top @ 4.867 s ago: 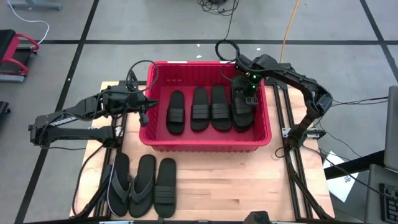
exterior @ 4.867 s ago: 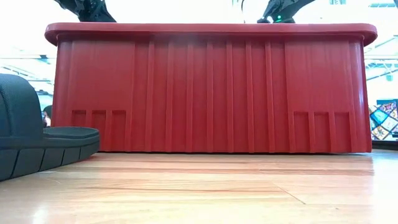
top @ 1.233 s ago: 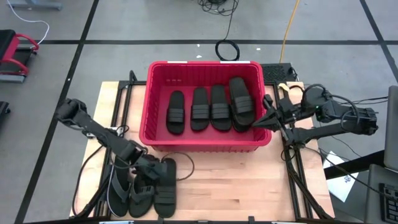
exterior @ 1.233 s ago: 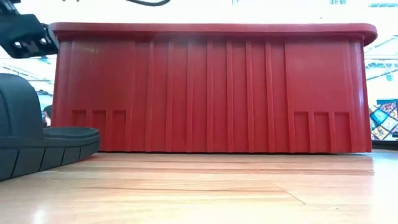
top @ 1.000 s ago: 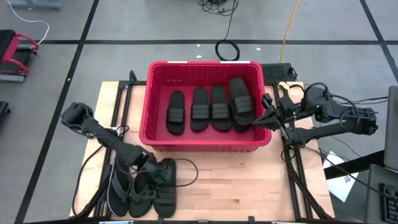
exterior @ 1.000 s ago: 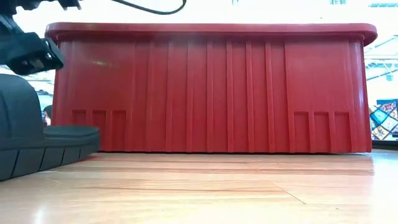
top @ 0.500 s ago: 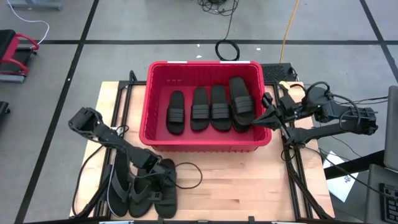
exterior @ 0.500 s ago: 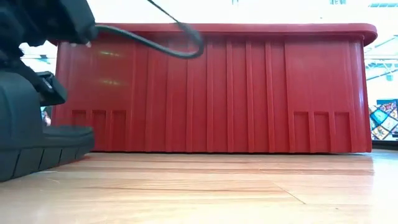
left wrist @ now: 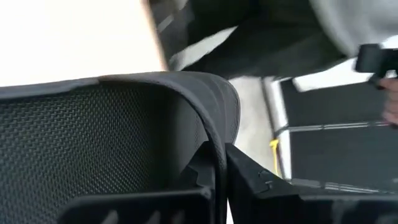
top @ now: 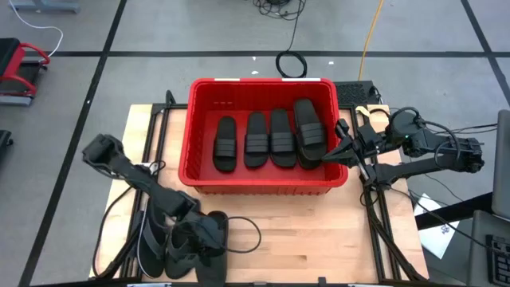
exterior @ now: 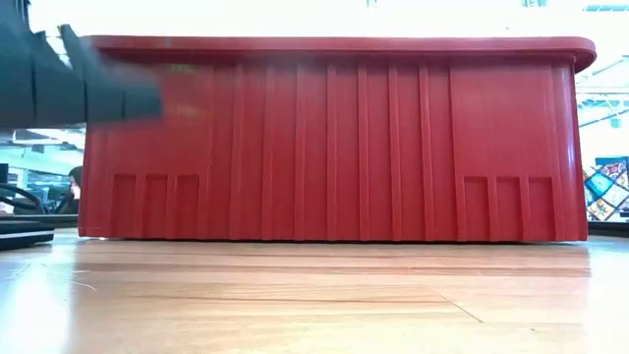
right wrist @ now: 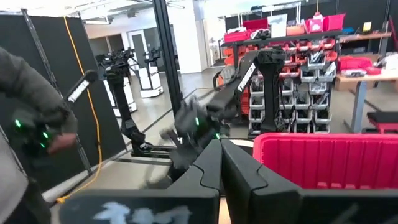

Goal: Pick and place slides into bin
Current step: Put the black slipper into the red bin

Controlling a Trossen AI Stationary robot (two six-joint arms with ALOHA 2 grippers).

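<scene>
Left gripper point(top: 199, 237): over the sandals on the table point(top: 170, 237), fingers masked by own wrist from above. Sandals beneath it partly covered; count not readable. Low view: dark blurred sandal point(exterior: 84, 88) cut by the picture's edge. Left wrist view: ribbed band point(left wrist: 112, 140) filling the near field, rest out of focus.

The bin point(top: 193, 135) is red with vertically ribbed walls, holding five black slides point(top: 269, 137). The slide point(left wrist: 93, 137) pinched in the left claw point(top: 209, 237) is black with a fine woven texture. The table point(top: 303, 239) is pale wood.
</scene>
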